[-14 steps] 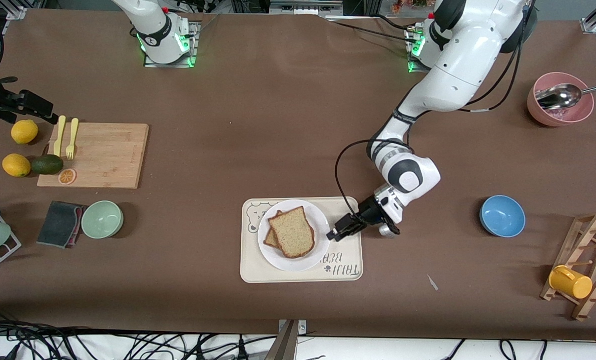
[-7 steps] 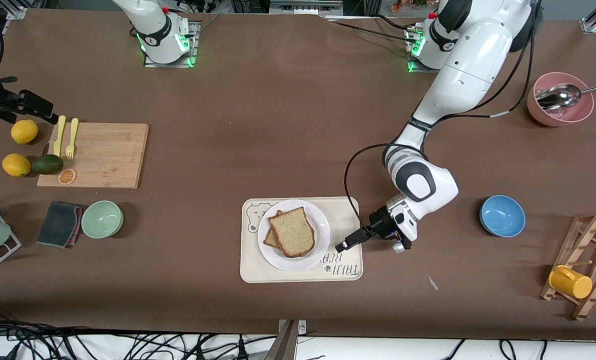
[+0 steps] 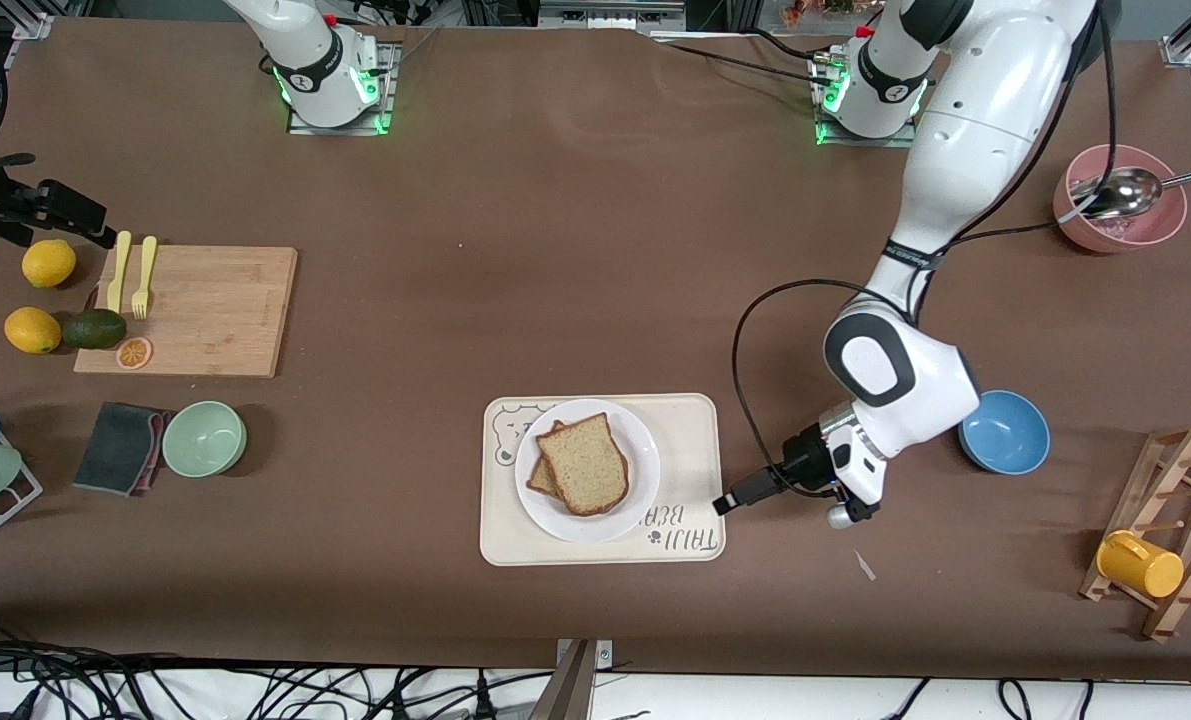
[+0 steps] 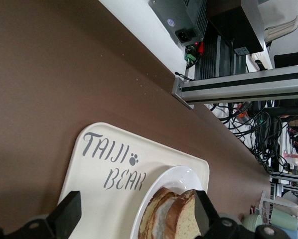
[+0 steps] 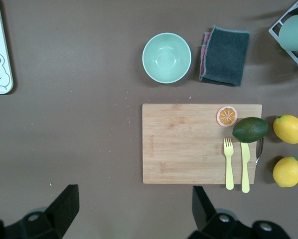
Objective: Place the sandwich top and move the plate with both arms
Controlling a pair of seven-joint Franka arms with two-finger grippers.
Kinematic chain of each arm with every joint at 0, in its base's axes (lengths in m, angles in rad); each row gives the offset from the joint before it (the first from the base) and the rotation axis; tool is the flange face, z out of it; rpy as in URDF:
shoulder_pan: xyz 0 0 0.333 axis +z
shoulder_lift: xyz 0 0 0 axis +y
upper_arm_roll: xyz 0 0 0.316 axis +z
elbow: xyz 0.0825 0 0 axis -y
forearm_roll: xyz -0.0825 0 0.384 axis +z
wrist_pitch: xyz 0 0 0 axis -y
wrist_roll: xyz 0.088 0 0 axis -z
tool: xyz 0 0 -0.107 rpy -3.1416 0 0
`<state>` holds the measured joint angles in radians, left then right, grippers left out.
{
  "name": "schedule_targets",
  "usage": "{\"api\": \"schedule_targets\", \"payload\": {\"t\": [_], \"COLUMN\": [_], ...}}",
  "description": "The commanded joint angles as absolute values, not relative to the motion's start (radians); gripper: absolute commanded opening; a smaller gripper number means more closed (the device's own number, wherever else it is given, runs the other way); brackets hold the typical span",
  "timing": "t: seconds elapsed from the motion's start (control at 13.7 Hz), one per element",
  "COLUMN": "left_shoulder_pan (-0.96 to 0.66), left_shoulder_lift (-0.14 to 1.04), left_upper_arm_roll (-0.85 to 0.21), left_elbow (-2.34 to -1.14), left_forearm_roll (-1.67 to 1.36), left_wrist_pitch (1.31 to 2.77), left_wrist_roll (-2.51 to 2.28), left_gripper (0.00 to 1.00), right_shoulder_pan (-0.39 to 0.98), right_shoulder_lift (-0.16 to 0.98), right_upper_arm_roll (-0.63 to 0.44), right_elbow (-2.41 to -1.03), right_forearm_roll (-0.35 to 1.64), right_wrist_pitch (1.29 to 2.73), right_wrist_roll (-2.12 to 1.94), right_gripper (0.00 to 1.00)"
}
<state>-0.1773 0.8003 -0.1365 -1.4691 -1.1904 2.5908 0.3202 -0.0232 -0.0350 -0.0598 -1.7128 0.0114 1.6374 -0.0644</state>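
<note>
1. The sandwich top (image 3: pixel 583 463) lies on the plate (image 3: pixel 639 447), which rests on the cream tray (image 3: pixel 690 425); seen from the front, the left gripper (image 3: pixel 730 500) sits low just off the tray's edge, toward the left arm's end of the desk, empty. The right gripper (image 3: pixel 80 215) waits over the desk's right-arm end.
2. In the left wrist view the jaws stand apart, with the plate ahead of them and the tray's print "TAIJI BEAR" (image 4: pixel 113 163) between. The top slice sits skewed on the slice below; lifting the plate unevenly could slide it off.
3. In the right wrist view the jaws are apart over bare desk beside the cutting board (image 5: pixel 189 144). No writing is readable here.
</note>
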Motion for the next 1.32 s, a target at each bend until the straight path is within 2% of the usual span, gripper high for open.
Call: {"api": "schedule_targets", "payload": {"t": [0.0,0.15,0.29,0.51,0.66,0.88,1.24], "left_shoulder_pan": [-0.155,-0.155,-0.153,-0.153,-0.153,-0.147,-0.101], "left_shoulder_lift": [0.669,0.589,0.534,0.48,0.439,0.349,0.207], "left_upper_arm_roll": [-0.121,-0.092,-0.054,0.004,0.029,0.076,0.084], "left_elbow": [-1.624,-1.708,-1.741,-1.721,-1.724,-1.72,-1.671], "left_forearm_roll": [-1.094,-0.963,-0.754,-0.435,-0.335,-0.215,-0.097], "left_wrist_pitch": [2.562,2.557,2.486,2.343,2.291,2.133,1.912], "left_wrist_roll": [0.285,0.223,0.116,-0.036,-0.075,-0.078,-0.074], "left_gripper": [1.0,1.0,1.0,1.0,1.0,1.0,1.0], "right_shoulder_pan": [-0.025,-0.025,-0.025,-0.025,-0.025,-0.025,-0.025], "right_shoulder_lift": [-0.026,-0.026,-0.026,-0.026,-0.026,-0.026,-0.026], "right_upper_arm_roll": [-0.061,-0.061,-0.061,-0.061,-0.061,-0.061,-0.061], "right_elbow": [-1.687,-1.687,-1.687,-1.687,-1.687,-1.687,-1.687], "right_forearm_roll": [0.028,0.028,0.028,0.028,0.028,0.028,0.028], "right_wrist_pitch": [1.617,1.617,1.617,1.617,1.617,1.617,1.617], "right_wrist_roll": [-0.081,-0.081,-0.081,-0.08,-0.081,-0.08,-0.08], "right_gripper": [1.0,1.0,1.0,1.0,1.0,1.0,1.0]}}
